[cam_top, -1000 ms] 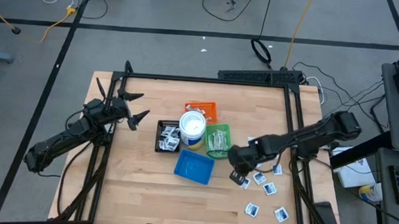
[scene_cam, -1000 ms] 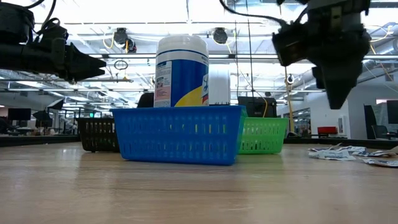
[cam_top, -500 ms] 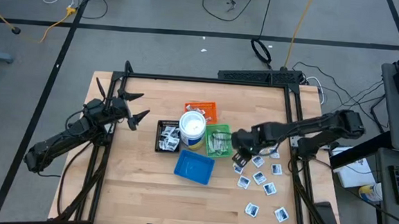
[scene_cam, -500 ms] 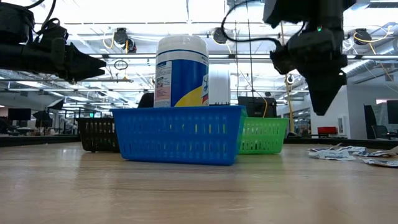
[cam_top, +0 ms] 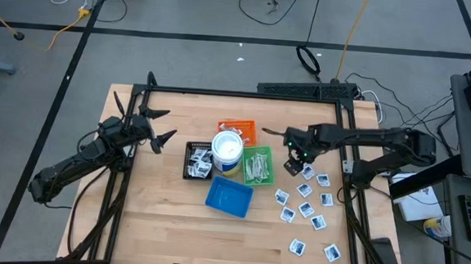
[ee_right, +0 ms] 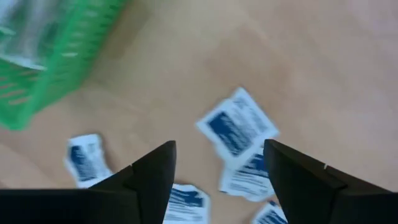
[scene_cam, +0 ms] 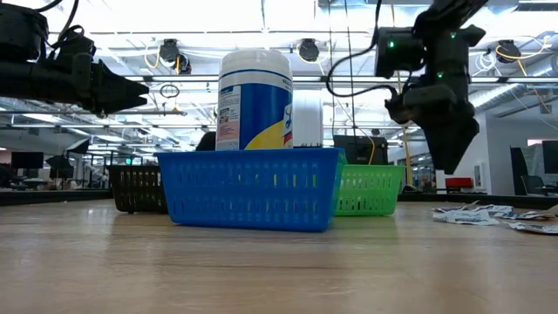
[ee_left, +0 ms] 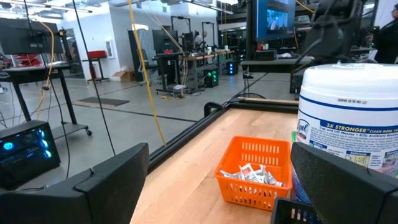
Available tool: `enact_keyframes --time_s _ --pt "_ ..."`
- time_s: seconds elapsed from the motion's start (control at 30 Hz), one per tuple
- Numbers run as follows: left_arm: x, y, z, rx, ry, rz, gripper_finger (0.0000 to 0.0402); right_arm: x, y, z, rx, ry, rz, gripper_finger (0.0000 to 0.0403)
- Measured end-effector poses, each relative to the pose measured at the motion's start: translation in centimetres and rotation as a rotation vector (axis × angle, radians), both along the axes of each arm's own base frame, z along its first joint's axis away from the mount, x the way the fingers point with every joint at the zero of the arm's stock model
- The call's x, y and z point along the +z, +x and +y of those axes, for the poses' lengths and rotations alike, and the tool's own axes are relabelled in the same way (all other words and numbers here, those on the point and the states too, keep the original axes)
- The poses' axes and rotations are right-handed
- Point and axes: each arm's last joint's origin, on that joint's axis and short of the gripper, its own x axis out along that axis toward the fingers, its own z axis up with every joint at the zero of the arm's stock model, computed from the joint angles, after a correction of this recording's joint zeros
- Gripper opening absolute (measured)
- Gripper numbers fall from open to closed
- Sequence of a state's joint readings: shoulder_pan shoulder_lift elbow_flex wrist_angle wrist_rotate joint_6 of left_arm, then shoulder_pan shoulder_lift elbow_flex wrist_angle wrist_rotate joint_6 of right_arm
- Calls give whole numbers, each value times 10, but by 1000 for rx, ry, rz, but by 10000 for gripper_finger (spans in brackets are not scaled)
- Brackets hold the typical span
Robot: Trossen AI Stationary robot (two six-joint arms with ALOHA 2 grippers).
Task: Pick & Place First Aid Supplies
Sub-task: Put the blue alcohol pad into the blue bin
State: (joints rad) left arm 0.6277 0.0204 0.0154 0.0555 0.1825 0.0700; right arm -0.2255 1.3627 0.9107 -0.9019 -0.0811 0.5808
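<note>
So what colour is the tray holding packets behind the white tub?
Orange tray, clearest in the left wrist view.

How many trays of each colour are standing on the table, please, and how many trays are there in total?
Orange tray: 1
Black tray: 1
Green tray: 1
Blue tray: 1
Total: 4 trays
</note>
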Motion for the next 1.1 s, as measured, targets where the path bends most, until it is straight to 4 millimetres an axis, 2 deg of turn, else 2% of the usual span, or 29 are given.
enact_keyframes --time_s 0.1,0.2,0.4,0.77,0.93,1.1 --pt "0 0 0 0 0 0 397 -2 -3 -6 -2 0 24 241" --pt "0 0 0 0 0 0 397 -14 -5 -6 -2 2 43 237" --pt "0 0 0 0 0 0 397 -35 -9 -5 -2 -2 56 215" --pt "0 0 0 0 0 0 397 -53 -18 1 119 -27 66 168" --pt "0 0 0 0 0 0 397 -59 -17 3 150 -36 68 115" --pt "0 0 0 0 0 0 397 -62 -15 2 151 -32 64 28"
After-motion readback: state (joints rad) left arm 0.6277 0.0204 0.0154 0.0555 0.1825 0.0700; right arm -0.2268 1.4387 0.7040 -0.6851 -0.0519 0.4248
